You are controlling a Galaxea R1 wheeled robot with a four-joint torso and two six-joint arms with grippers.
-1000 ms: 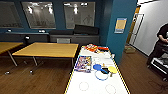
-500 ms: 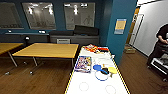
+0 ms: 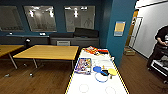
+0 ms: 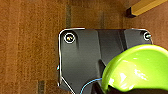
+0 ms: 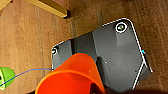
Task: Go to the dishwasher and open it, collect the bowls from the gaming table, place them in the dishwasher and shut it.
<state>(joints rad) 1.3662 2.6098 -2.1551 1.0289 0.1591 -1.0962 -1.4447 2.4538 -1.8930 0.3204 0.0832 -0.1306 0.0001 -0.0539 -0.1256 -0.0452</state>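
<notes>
Currently, head view: I see the gaming table, long and narrow with a smooth white top and a thin yellow edge, running away from the camera over dark wood-plank floor. On it lies one colourful rectangular board game, flat, and beyond it a red-and-orange printed item at the far end. Bowls, round and shallow: one blue bowl, one yellow dish just beside it, one blue-rimmed white bowl nearer the camera, and two pale rings, white bowl and second white bowl, at the near end; I count five round pieces, small detail blurred. Two yellow-topped tables with thin metal legs stand to the left, one only partly in frame. A person in dark clothes stands at the right edge. Left wrist view: a glossy lime-green bowl, smooth and domed, sits close against the camera over the robot's dark plate; I cannot tell whether the left claw is clamped on it, fingers not resolvable. Floor below is brown wood grain. Right wrist view: one orange cup, conical, matte plastic, rim toward the camera; I cannot tell the right claw's state either. A thin blue cable crosses the floor.
</notes>
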